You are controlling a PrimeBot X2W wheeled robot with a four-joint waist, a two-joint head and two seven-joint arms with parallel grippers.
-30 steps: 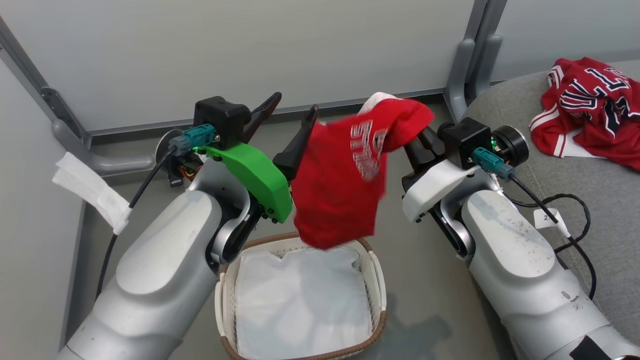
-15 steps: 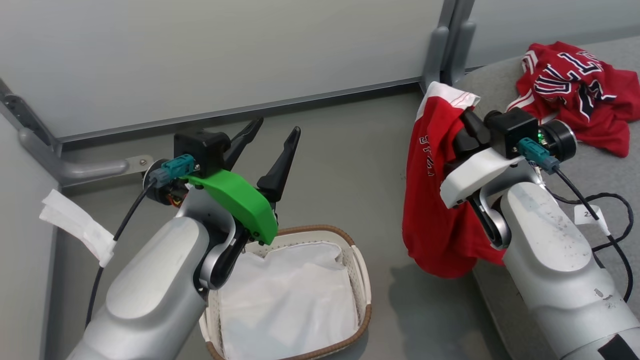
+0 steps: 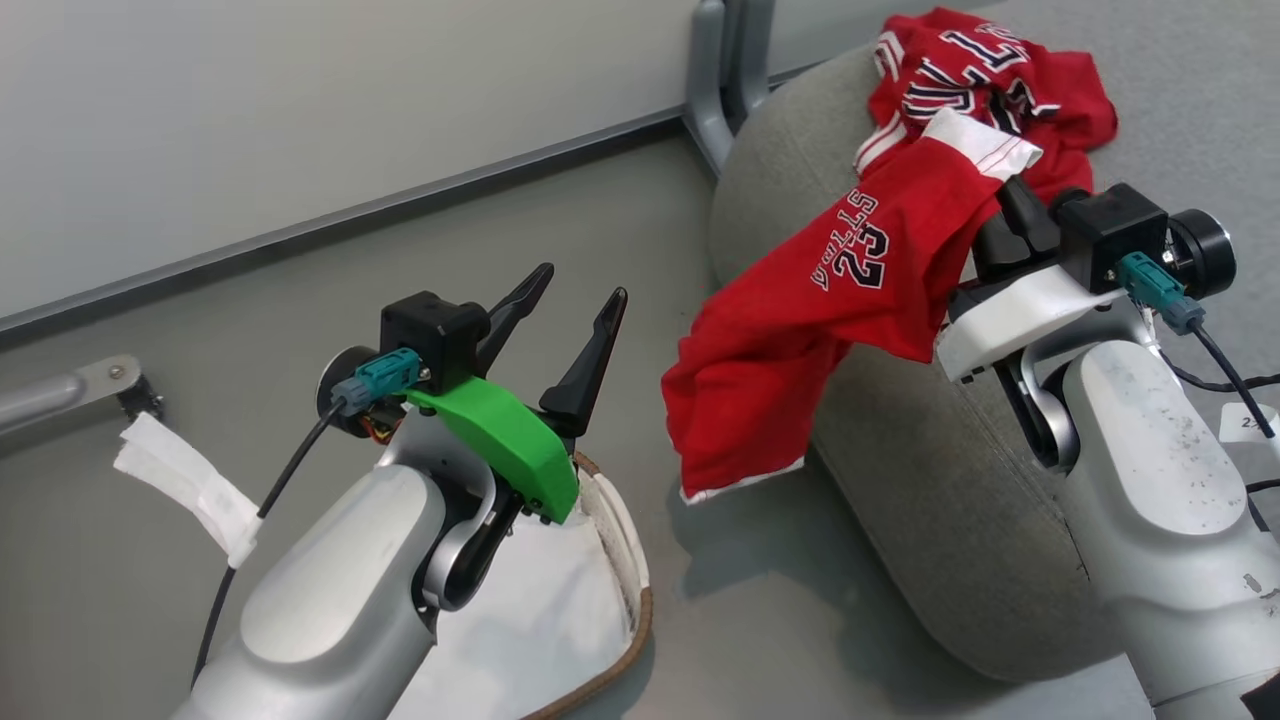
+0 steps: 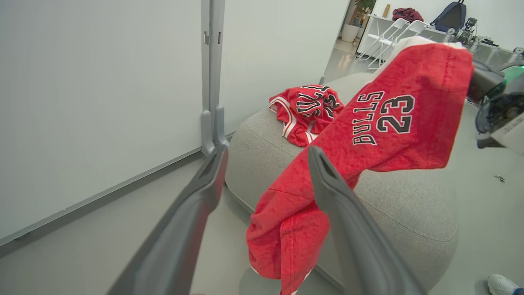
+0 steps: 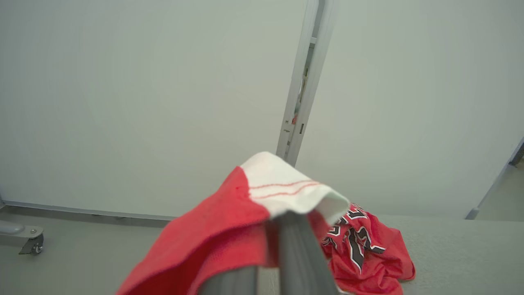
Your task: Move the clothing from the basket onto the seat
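Fingers (image 3: 1022, 215) of the right gripper (image 3: 1006, 192) clamp a red garment (image 3: 800, 330) (lettered BULLS 23) hanging at the edge of the seat (image 3: 900, 470), where a jersey (image 3: 990, 70) lies. Left gripper (image 3: 583, 284) gapes empty near the basket (image 3: 630, 545).

My head camera looks steeply down from overhead, the seat (image 3: 900, 520) on the frame's right. My left wrist camera sits low, looking sideways at that seat from nearby. My right wrist camera faces the wall panels (image 5: 123, 102) over the seat's top. All three share the jersey (image 3: 990, 70) and the red garment (image 3: 850, 300).
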